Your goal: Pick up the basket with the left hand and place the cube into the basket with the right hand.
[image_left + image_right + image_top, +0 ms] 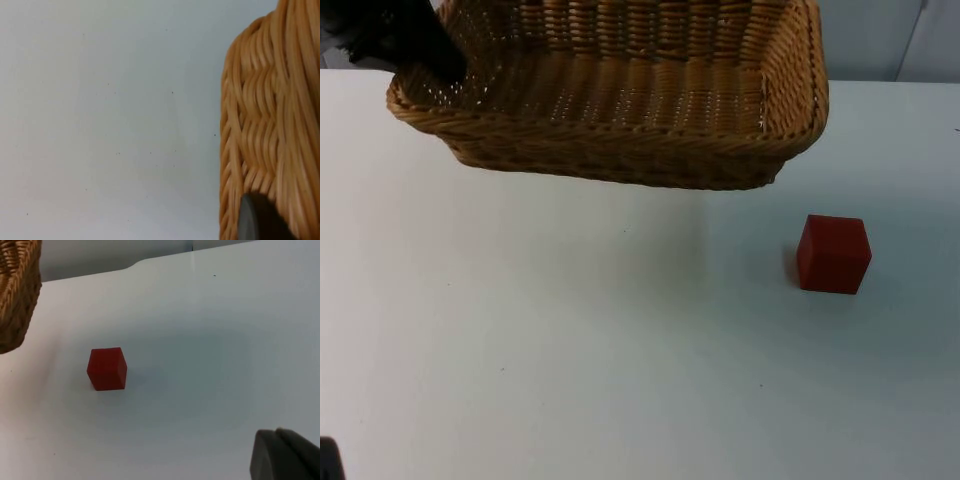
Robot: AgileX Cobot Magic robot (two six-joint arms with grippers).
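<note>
Already the basket hangs clear of the table, filling the upper half of the top view and tilted so that its near wall faces the camera, with open white surface and a faint shadow beneath it. The left gripper sits at the upper left of that frame, a black mass over the basket's left rim; I judge it clamped on the rim, since the basket is up and nothing else bears it. The left wrist view has the woven wall close against one black fingertip, which fits that grip.

The cube, red, rests on the table at the right of the top view, below the basket's right end and well apart from it. It is untouched. The right gripper hovers well apart from the cube; I cannot tell whether its fingers are apart or together.

So the lift looks done and the pick not yet begun. Several things could go wrong from here. Held by one end of the rim, the basket may sag or swing, and a drop onto the sloped floor could let the cube slide or bounce out. The cube is small with flat sides; a grip set on its corners would twist it loose. The right arm, approaching, might also clip the basket's low right corner.
</note>
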